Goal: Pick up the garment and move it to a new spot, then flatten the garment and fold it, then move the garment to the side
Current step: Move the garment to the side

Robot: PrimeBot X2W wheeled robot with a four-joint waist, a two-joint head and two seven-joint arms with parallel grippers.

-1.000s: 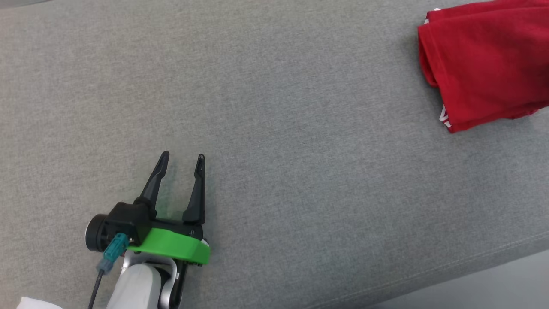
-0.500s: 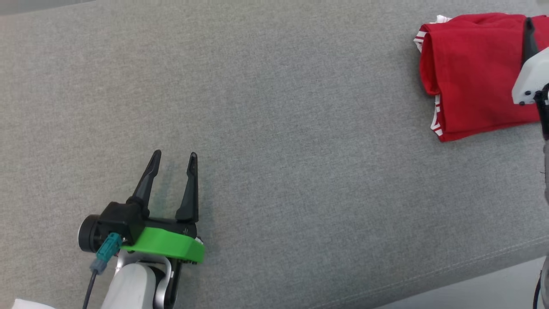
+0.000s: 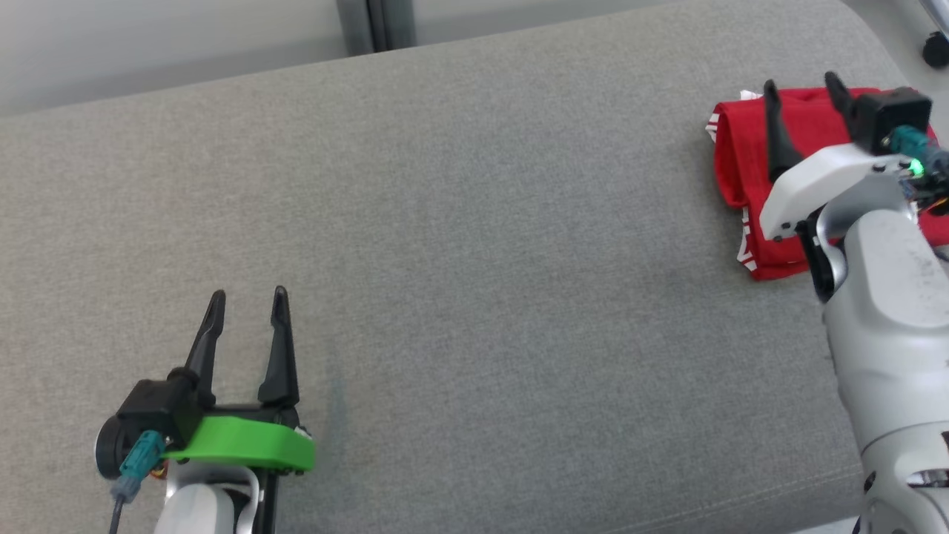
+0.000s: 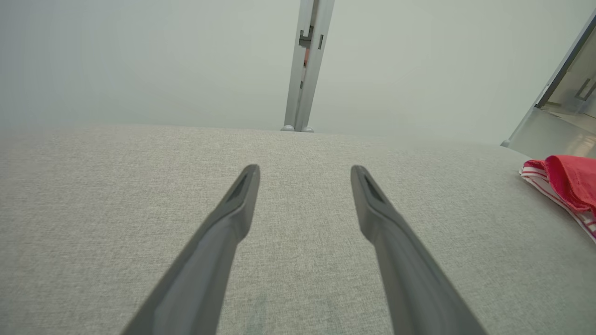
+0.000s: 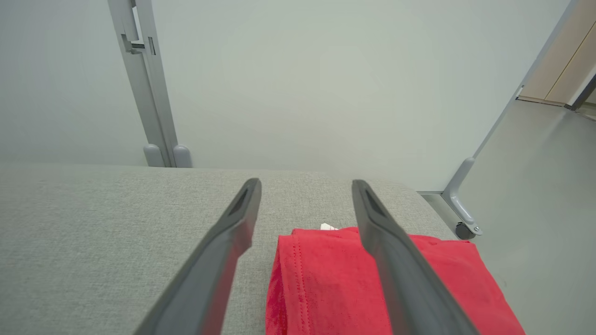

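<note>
While the folded red garment (image 3: 741, 170) lies just under the right gripper (image 3: 801, 83) (jaws wide, nothing held), its long axis runs across the way that gripper points; left gripper (image 3: 248, 295), open and empty, well apart.

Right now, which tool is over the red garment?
The right tool, white-bracketed, hangs over the folded red garment; the green-collared left tool is over grey cushion.

1 garment (image 3: 741, 159), 1 L gripper (image 3: 248, 293), 1 R gripper (image 3: 800, 80), 1 cushion (image 3: 482, 222).
</note>
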